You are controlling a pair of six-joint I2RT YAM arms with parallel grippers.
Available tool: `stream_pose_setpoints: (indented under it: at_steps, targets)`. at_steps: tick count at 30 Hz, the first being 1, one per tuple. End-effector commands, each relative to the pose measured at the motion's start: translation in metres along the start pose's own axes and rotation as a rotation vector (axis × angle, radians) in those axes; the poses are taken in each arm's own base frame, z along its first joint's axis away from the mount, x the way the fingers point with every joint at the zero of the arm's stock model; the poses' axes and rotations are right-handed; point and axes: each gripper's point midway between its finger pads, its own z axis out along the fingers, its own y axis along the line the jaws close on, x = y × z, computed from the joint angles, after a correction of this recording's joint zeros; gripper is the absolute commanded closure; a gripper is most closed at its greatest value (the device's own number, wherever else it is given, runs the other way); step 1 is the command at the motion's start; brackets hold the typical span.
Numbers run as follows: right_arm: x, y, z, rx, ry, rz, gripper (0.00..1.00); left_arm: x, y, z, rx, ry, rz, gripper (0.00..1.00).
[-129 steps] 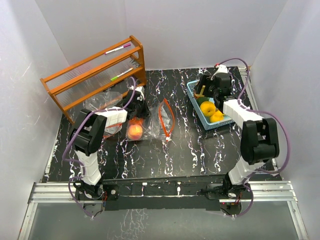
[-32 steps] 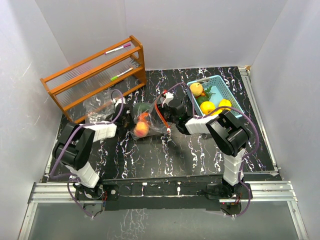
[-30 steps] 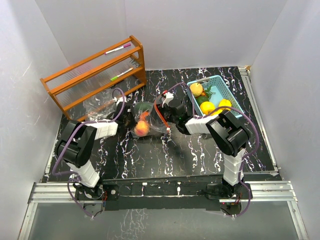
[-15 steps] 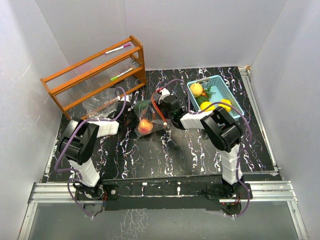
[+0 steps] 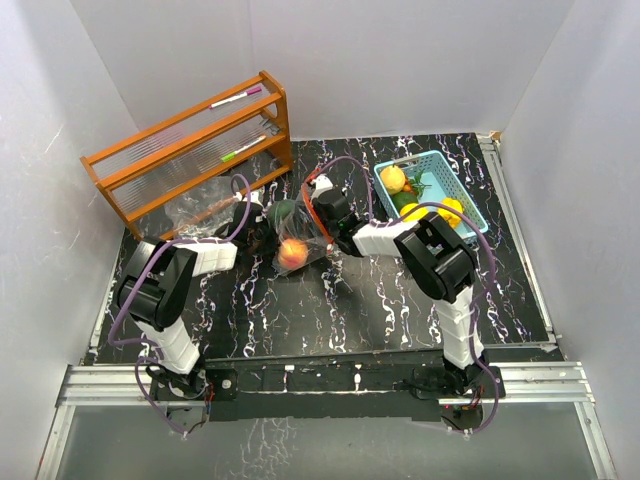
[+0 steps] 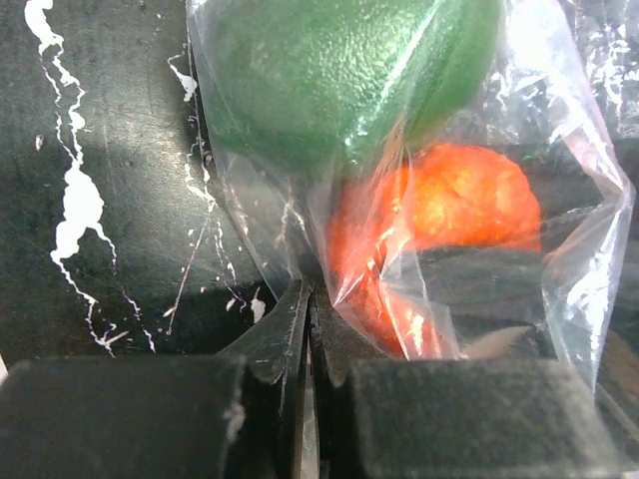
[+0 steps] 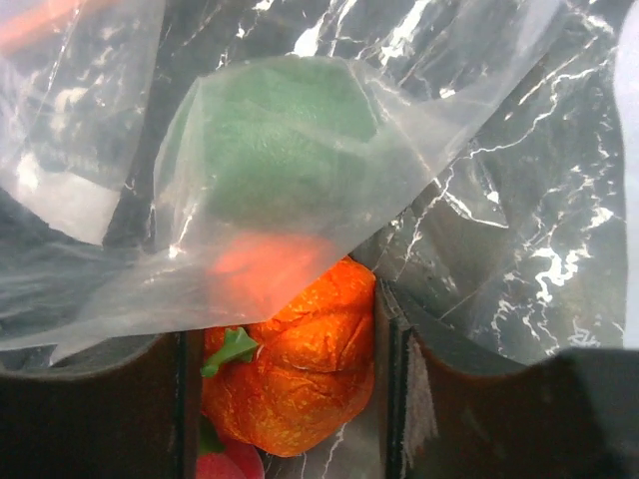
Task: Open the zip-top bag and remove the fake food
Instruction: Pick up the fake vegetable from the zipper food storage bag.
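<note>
On the black marbled worktop (image 5: 300, 310), the left tool (image 6: 308, 299) pinches the zip-top bag (image 6: 589, 230) shut-jawed while the right tool (image 7: 287, 319), reaching into it, clamps an orange fruit (image 7: 290, 379) beside a green fruit (image 7: 280, 140) — next, likely, a steady pull out.
</note>
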Motion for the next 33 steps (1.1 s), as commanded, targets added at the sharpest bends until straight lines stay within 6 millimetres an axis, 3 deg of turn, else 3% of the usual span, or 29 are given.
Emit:
stream_pose_setpoints:
  at_steps: [1,9,29,33]
  targets:
    - [0.015,-0.008,-0.016,0.071,0.061,-0.049,0.64,0.002,-0.016,-0.005,0.068,0.016,-0.023,1.0]
    - [-0.031,-0.007,-0.054,0.077,-0.033,-0.031,0.7,0.0,-0.022,-0.004,0.091,0.017,-0.039,1.0]
    - [-0.125,-0.075,-0.179,0.199,-0.272,0.034,0.71,0.003,-0.02,-0.004,0.091,0.02,-0.039,1.0]
    - [-0.142,-0.095,-0.204,0.292,-0.326,0.038,0.72,0.002,-0.023,-0.004,0.098,0.024,-0.04,1.0]
